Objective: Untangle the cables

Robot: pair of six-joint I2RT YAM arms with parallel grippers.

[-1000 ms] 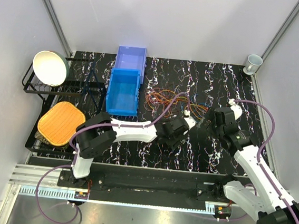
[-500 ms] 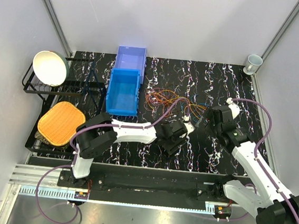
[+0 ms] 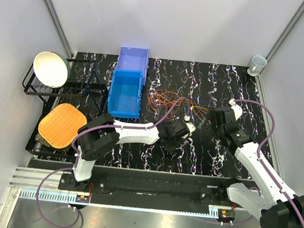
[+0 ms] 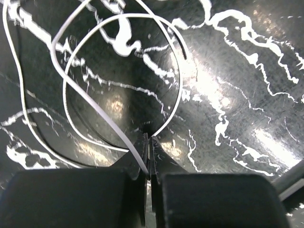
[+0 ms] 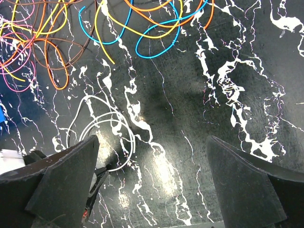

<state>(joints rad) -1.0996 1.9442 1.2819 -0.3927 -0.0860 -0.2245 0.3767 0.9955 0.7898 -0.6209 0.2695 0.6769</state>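
1. Left gripper [image 4: 148, 142]: my jaws are pressed together on the white wire [image 4: 181, 85], pinched right at the tips. I judge the hold is meant to draw this one strand off on its own.
2. White wire, remainder: it lies in two or three loose loops on the table [image 4: 247, 85], directly ahead of my left jaws and apart from the coloured strands.
3. Right gripper [image 5: 152, 156]: my jaws are spread wide with nothing between them, hovering above bare table. The white loops sit just ahead of its left finger [image 5: 61, 175]. It is likely poised to pin or take a second strand.
4. The cables [image 3: 167, 100]: orange, yellow, blue, red and brown loops lie interlaced, well ahead of both pairs of jaws. They are not yet separated, so I judge most of the job is left.
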